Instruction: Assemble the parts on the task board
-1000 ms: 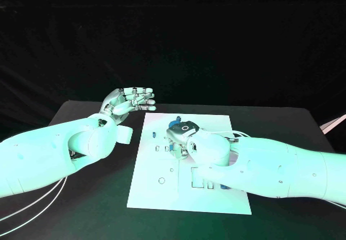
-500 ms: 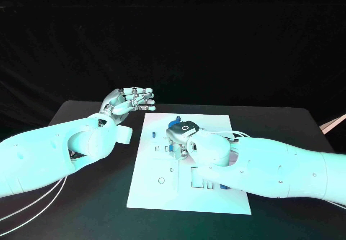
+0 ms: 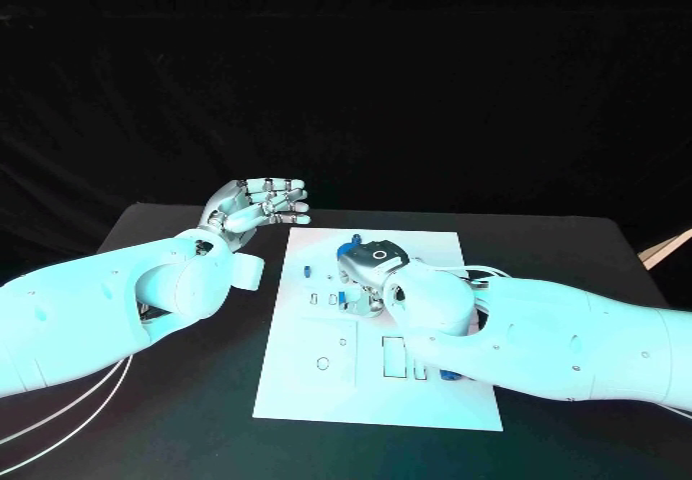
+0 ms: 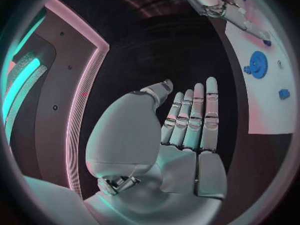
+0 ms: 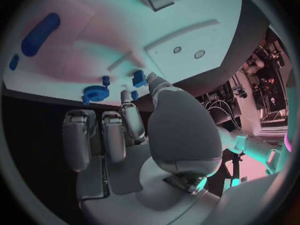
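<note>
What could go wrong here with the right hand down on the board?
The right hand pinches a small blue part over the task board; a slight tilt could jam it or let it slip. Its arm hides much of the board in the head view, so alignment is hard to check. The blue gear sits nearby and could get nudged.

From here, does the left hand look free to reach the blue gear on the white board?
Probably yes. The left hand hangs empty with fingers apart beside the board's far corner, and the blue gear lies uncovered near that end. The right hand works just beyond it, so they might crowd.
</note>
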Controlling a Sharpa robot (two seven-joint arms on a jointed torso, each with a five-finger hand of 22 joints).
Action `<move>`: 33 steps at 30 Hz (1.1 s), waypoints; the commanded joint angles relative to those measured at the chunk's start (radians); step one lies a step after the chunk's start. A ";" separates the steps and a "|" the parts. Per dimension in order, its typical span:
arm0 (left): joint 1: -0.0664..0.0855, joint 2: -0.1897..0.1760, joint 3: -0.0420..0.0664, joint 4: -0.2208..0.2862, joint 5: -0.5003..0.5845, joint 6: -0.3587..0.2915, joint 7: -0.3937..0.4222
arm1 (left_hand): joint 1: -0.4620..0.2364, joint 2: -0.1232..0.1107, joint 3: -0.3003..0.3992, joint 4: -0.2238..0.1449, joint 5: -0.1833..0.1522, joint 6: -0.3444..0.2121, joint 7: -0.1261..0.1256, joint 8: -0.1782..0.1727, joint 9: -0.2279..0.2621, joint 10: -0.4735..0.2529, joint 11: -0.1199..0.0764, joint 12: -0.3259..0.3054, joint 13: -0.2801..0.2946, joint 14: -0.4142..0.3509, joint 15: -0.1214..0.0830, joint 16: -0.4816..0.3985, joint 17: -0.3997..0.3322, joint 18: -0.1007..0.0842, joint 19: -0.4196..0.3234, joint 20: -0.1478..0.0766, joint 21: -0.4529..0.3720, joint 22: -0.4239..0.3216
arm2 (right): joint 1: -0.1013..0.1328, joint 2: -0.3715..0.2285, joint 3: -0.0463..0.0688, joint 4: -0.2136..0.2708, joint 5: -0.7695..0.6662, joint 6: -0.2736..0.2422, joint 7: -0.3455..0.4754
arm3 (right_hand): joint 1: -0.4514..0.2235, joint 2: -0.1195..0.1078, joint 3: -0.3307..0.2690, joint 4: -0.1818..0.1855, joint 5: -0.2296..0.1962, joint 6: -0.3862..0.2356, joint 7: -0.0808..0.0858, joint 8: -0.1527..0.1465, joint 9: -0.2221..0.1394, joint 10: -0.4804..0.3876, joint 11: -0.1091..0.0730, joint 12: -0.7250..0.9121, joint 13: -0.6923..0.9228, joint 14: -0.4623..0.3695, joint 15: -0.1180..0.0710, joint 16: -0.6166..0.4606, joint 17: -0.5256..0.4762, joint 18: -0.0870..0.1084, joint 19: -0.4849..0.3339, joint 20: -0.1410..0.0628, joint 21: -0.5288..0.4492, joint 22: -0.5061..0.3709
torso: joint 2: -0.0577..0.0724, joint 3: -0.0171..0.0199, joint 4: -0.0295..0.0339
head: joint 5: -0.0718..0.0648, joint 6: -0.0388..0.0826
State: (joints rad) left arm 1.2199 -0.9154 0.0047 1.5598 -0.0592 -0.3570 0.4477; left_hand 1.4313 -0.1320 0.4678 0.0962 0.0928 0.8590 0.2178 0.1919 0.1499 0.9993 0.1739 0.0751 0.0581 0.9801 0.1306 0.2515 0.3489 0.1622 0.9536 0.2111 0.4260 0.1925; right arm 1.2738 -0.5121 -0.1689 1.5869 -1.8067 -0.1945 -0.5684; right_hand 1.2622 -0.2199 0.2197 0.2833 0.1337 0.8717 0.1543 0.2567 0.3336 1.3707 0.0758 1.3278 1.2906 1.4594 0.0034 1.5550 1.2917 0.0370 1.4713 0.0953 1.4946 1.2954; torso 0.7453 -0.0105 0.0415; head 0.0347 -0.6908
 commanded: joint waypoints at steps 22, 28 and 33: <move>0.041 0.096 0.001 -0.108 -0.620 0.301 -0.649 | -0.242 0.020 -0.151 0.195 0.007 -0.071 -0.111 0.570 0.370 0.152 -0.138 1.092 0.817 0.532 -0.154 1.250 1.091 -0.063 0.343 -0.130 0.924 0.882 | 0.039 -0.336 0.018 0.072 0.745 -0.425 0.433 | 0.085 0.028 -0.022 0.003 0.010 0.008 -0.004 0.039 0.009 -0.062 -0.007 -0.061 0.005 0.091 -0.009 -0.025 0.198 0.002 0.030 0.003 -0.096 0.181 | -0.061 0.0169 -0.0232 | 0.025 -0.001; 0.061 0.155 0.000 -0.140 -0.759 0.416 -0.800 | -0.266 0.025 -0.153 0.197 0.004 -0.064 -0.123 0.598 0.401 0.196 -0.149 1.144 0.888 0.551 -0.164 1.271 1.128 -0.070 0.365 -0.140 0.950 0.925 | 0.053 -0.372 0.020 0.028 0.941 -0.439 0.517 | 0.081 0.028 -0.023 0.004 0.008 -0.001 -0.002 0.039 0.009 -0.076 -0.006 -0.075 -0.008 0.084 -0.009 -0.038 0.175 0.012 0.011 0.003 -0.142 0.156 | -0.067 0.0191 -0.0264 | 0.029 -0.014; 0.069 0.201 -0.006 -0.163 -0.833 0.467 -0.874 | -0.285 0.022 -0.161 0.197 0.002 -0.068 -0.124 0.606 0.413 0.196 -0.151 1.148 0.893 0.553 -0.166 1.274 1.132 -0.071 0.367 -0.142 0.955 0.931 | 0.059 -0.378 0.020 -0.013 1.103 -0.457 0.636 | 0.079 0.038 -0.056 0.001 0.006 -0.043 0.006 0.057 0.013 -0.211 0.002 -0.218 -0.140 0.037 -0.002 -0.126 0.043 0.059 -0.089 0.008 -0.390 0.021 | -0.067 0.0215 -0.0268 | 0.029 -0.021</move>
State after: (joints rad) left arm 1.2854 -0.7231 -0.0002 1.4029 -0.8735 0.0954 -0.4080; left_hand 1.1598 -0.1054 0.3202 0.2964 0.0929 0.8018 0.1031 0.7731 0.5416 1.1746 0.0303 1.2090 0.9310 1.4648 -0.0286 1.5065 1.2944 0.1297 1.2977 0.0752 1.3668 1.1014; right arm 1.3308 -0.8904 -0.1497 1.5816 -0.7456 -0.6452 0.0308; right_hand 1.3154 -0.2014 0.2163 0.2810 0.1337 0.8229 0.1572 0.2965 0.3344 1.2210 0.0808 1.1263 1.1565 1.4595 0.0033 1.4438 1.2917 0.0787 1.4226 0.1070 1.1307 1.2955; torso 0.6798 0.0092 0.0149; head 0.0638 -0.7081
